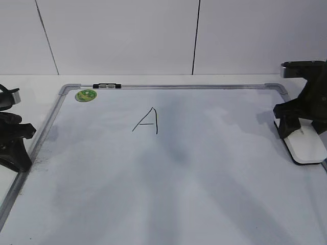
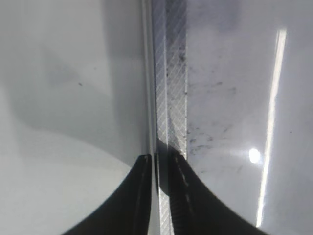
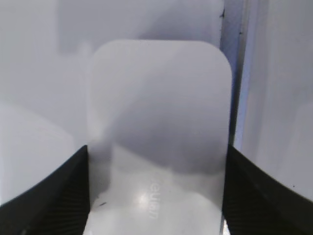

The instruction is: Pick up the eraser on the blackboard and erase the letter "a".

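The eraser (image 1: 306, 145), a white block with rounded corners, lies flat at the right edge of the blackboard (image 1: 204, 178). My right gripper (image 1: 301, 127) is down over its far end. In the right wrist view the eraser (image 3: 159, 98) fills the span between the two black fingers (image 3: 58, 196), which touch its long sides, so the right gripper (image 3: 156, 156) is shut on it. An angular capital "A" (image 1: 147, 121) is drawn on the board; no lowercase letter "a" shows. My left gripper (image 1: 23, 163) sits over the board's left frame (image 2: 171, 73), jaws nearly together with nothing between them (image 2: 159, 156).
A round green sticker (image 1: 86, 95) marks the board's far left corner, and a small black-and-silver clip (image 1: 106, 86) sits on the top frame. Grey shadows (image 1: 179, 150) cross the middle of the board. Marker dust speckles the surface by the left frame (image 2: 205, 137).
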